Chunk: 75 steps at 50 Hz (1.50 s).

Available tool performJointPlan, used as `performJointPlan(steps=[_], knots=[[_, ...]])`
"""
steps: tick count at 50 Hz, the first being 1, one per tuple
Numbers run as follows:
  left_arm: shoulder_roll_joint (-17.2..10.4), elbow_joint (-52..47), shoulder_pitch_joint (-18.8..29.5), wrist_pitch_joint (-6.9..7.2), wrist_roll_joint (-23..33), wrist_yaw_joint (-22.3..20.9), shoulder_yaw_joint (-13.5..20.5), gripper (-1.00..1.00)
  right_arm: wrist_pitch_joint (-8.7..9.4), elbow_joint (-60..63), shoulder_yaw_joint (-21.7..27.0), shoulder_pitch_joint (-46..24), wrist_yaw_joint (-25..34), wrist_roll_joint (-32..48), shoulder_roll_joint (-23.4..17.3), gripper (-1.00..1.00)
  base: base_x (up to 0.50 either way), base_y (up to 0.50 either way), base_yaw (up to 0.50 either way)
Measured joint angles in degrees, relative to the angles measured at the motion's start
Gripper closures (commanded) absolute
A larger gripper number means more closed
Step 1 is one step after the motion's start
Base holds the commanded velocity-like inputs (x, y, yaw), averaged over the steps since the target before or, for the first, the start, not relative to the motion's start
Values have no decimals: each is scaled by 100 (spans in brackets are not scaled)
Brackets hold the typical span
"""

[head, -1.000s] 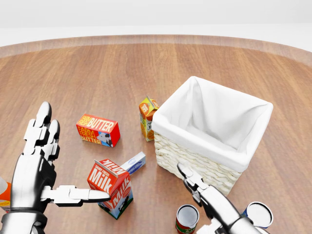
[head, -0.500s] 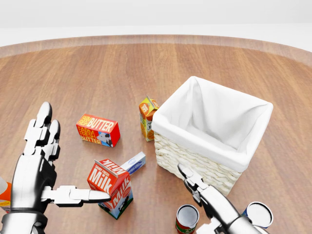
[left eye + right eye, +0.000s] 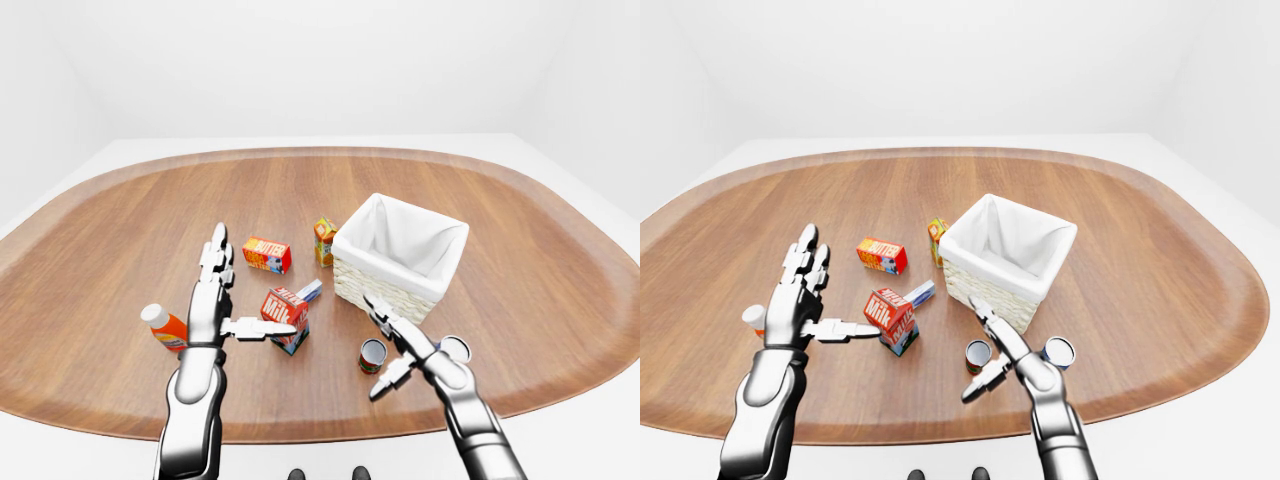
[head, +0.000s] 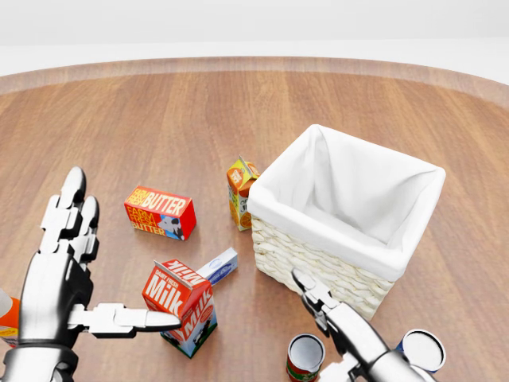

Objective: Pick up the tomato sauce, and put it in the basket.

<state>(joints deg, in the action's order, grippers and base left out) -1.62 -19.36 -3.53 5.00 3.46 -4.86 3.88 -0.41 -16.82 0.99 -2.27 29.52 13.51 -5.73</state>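
Observation:
The tomato sauce, a small red can (image 4: pixel 304 356) with an open grey top, stands upright at the bottom of the head view, just below the basket (image 4: pixel 318 270). The basket is wicker with a white cloth lining and holds nothing that I can see. My right hand (image 3: pixel 380 345) is open, its long fingers reaching past the can's right side toward the basket wall and its thumb spread below the can; the fingers do not close on it. At the left, my left hand (image 3: pixel 245 290) is open, with its thumb pointing at a red milk carton (image 4: pixel 181 306).
A red butter box (image 4: pixel 159 212), an orange juice carton (image 4: pixel 240 191) and a small blue-white box (image 4: pixel 219 267) lie left of the basket. A blue-labelled can (image 4: pixel 421 348) stands right of my right hand. An orange bottle (image 3: pixel 163 325) lies beside the left wrist.
My right hand has sunk very slightly toward the bottom of the head view. The left hand and the objects have not moved.

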Motion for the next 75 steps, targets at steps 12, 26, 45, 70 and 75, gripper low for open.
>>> performJointPlan(steps=[12,26,45,70,75], knots=[[3,-41,-15,0,0,-3,-3,-100,-102,-270,16,-106,-52,-10,-19,-100,0,0,0],[4,-60,-25,0,-4,-12,-4,-100,-210,-529,19,-201,-106,-8,-31,-100,0,0,0],[6,-84,-22,0,-3,-16,-10,-100,-395,-988,21,-374,-201,5,-51,-100,0,0,0],[8,-94,-36,0,-3,-21,-14,-100,-459,-1730,35,-647,-420,64,-100,-100,0,0,0],[9,-88,-38,0,-2,-21,-14,-100,-459,-1874,38,-703,-458,72,-110,-100,0,0,0]])
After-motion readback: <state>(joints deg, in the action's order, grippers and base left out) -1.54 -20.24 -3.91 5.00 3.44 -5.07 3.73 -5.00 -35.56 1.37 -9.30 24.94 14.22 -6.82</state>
